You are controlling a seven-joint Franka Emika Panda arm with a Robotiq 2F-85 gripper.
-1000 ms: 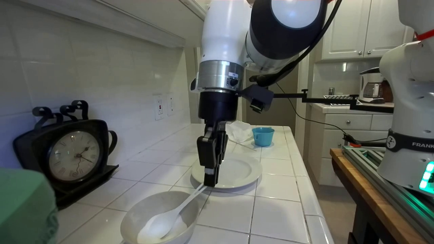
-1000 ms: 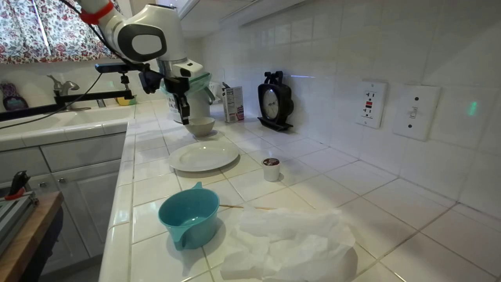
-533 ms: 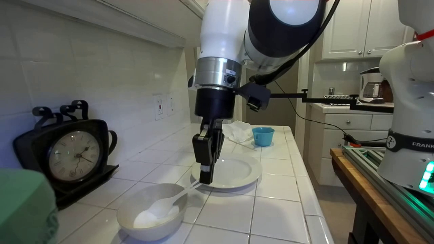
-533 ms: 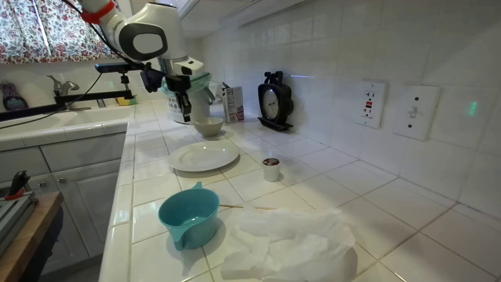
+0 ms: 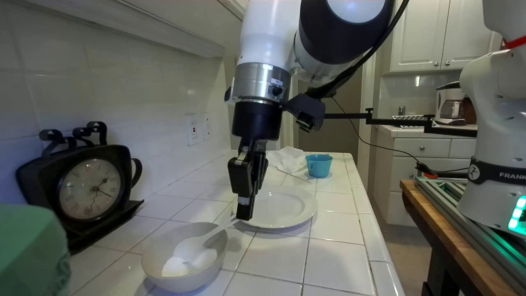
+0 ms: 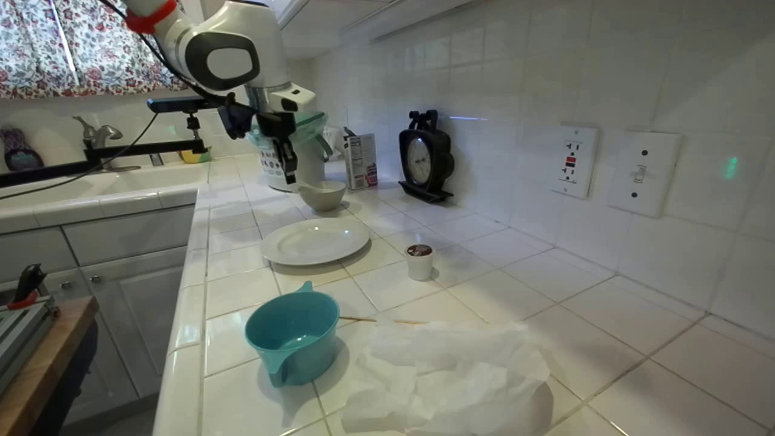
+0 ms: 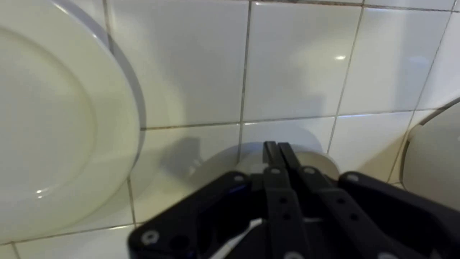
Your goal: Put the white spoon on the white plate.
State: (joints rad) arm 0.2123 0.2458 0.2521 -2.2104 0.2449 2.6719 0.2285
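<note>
White spoon, white plate, floral curtain

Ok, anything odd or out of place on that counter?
Crumpled paper near the blue cup: lying loose and wrinkled, it looks like stray litter. Also a bright white patch in the bowl by the spoon; can't tell if it's contents or glare.

Wht tiled wall w/ outlet & switch; floral curtain; wht cabs.

The fingers are black and of angular form, with round grey screws. Above them come a black cylinder, a silver ring and the glossy white arm, with a black cable alongside.
</note>
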